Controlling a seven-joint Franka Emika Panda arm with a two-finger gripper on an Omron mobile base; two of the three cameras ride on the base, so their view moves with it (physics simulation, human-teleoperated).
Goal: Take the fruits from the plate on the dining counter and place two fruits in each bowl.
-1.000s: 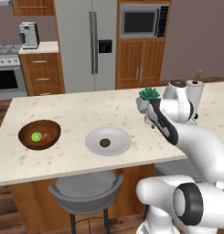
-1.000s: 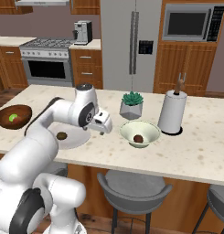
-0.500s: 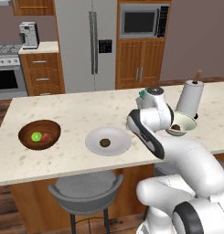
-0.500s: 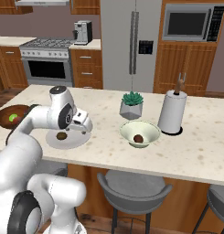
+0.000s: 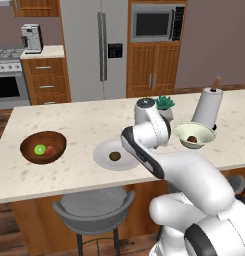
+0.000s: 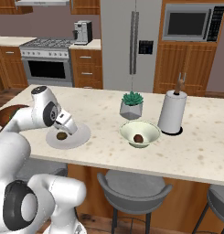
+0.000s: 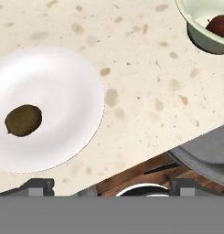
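On the dining counter [image 5: 84, 125] the pale plate [image 5: 101, 152] carries one dark brown fruit [image 5: 114, 156], also seen as the fruit [image 7: 23, 120] on the plate [image 7: 63, 87]. My gripper [image 6: 70, 129] hovers low over the plate's [image 6: 81, 136] right side, open, nothing between its fingertips [image 7: 38, 185]. At the left, the brown wooden bowl [image 5: 29, 142] contains a green fruit [image 5: 40, 149] and a red fruit [image 5: 50, 150]. To the right stands the cream-green bowl [image 5: 204, 132], holding a dark brown fruit [image 5: 192, 139].
A potted succulent [image 6: 131, 104] and a paper towel roll [image 6: 172, 112] stand behind the cream-green bowl [image 6: 147, 130]. Grey stools [image 5: 94, 207] sit under the counter's near edge. Fridge, oven and cabinets line the far wall.
The arm has swung left, from beside the succulent and cream-green bowl to the plate. The gripper has stayed open and empty. The fruits have not moved.
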